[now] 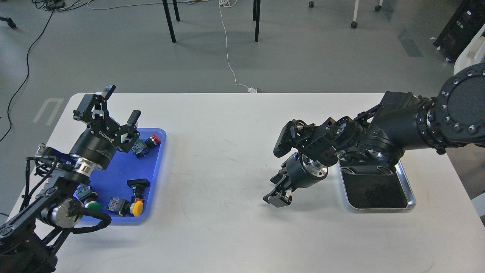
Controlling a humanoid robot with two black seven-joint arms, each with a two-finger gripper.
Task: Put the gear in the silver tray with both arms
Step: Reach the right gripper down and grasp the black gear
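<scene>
Head view. The left claw [115, 103] hovers above the blue tray [151, 197] at the desk's [227, 151] left, its fingers spread apart and empty. The right claw [276, 198] points down over bare desk, its fingers too dark to tell apart. The silver tray [411, 197] lies at right, partly under the right arm. Push-button parts, one yellow-capped [137, 208], lie in the blue tray.

White table [227, 159] seen from above. Left gripper [113, 104] — fingers spread, nothing between them — hangs over the blue tray [113, 178] at nine o'clock, which holds red [153, 139], yellow [136, 208] and green [92, 206] push-buttons. Right gripper [276, 197] points down toward the bare tabletop, its finger state unclear, just left of the silver tray [411, 193] at four o'clock.
</scene>
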